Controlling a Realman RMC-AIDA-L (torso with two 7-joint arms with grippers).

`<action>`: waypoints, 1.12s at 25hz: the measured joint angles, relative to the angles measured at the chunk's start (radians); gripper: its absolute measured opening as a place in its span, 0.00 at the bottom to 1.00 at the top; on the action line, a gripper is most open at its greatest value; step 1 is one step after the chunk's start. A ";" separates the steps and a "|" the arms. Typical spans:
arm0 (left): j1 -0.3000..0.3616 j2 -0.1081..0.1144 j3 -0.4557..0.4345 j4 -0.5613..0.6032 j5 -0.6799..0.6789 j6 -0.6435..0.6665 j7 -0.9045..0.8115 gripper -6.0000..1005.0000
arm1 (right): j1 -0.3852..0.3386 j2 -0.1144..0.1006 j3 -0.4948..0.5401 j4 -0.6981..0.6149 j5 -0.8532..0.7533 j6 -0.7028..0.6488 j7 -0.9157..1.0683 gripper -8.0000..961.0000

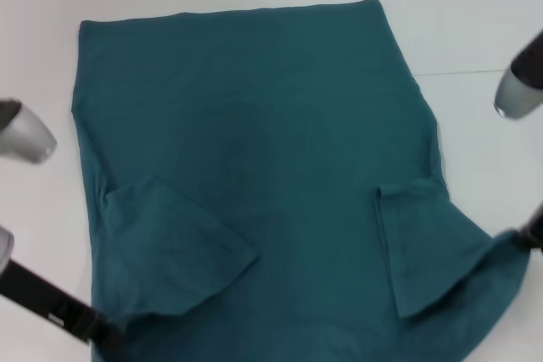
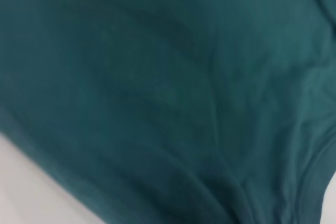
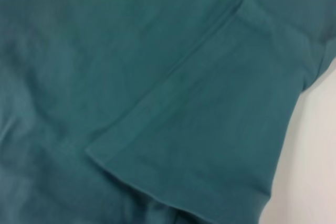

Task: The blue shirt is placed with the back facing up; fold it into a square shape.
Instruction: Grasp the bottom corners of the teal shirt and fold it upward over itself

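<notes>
The blue shirt (image 1: 263,167) lies spread on the white table with its near end lifted, its hem at the far side. Both short sleeves are folded inward onto the body, one at near left (image 1: 174,247) and one at near right (image 1: 424,243). My left gripper (image 1: 100,326) reaches in from the near left and meets the shirt's near-left corner. At the right edge, my right gripper (image 1: 528,236) sits at the near-right corner, where the cloth draws to a point. Teal cloth (image 2: 157,87) fills the left wrist view. The right wrist view shows the folded sleeve (image 3: 210,129) close below.
The white table (image 1: 475,23) surrounds the shirt on the far, left and right sides. Silver arm links hang over the table at mid left (image 1: 25,133) and upper right (image 1: 517,95). A thin seam line (image 1: 458,72) crosses the table on the right.
</notes>
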 joint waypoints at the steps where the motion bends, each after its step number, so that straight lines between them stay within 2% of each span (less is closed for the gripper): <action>1: -0.016 0.006 -0.016 -0.005 -0.002 0.007 0.000 0.10 | 0.011 0.000 0.011 0.000 -0.001 0.010 -0.003 0.01; 3: -0.043 0.021 -0.045 -0.017 -0.004 0.012 0.000 0.10 | 0.039 -0.001 0.059 0.001 -0.002 0.044 -0.009 0.01; 6: -0.097 0.056 -0.099 -0.053 -0.009 -0.005 0.000 0.10 | 0.066 -0.001 0.101 0.006 -0.002 0.089 -0.011 0.01; 10: -0.151 0.084 -0.119 -0.110 -0.010 -0.063 0.001 0.11 | 0.081 0.003 0.094 0.023 0.003 0.142 -0.005 0.01; 15: -0.193 0.094 -0.110 -0.170 -0.006 -0.148 0.002 0.11 | 0.101 0.007 0.063 0.074 0.006 0.229 0.035 0.01; 18: -0.210 0.110 -0.108 -0.194 -0.001 -0.189 0.003 0.11 | 0.115 0.005 0.067 0.101 0.005 0.264 0.056 0.01; 23: -0.218 0.130 -0.116 -0.201 0.001 -0.255 0.003 0.11 | 0.131 -0.002 0.093 0.132 -0.002 0.311 0.084 0.01; 28: -0.218 0.136 -0.112 -0.206 0.002 -0.325 0.007 0.12 | 0.150 -0.005 0.124 0.188 -0.002 0.377 0.095 0.01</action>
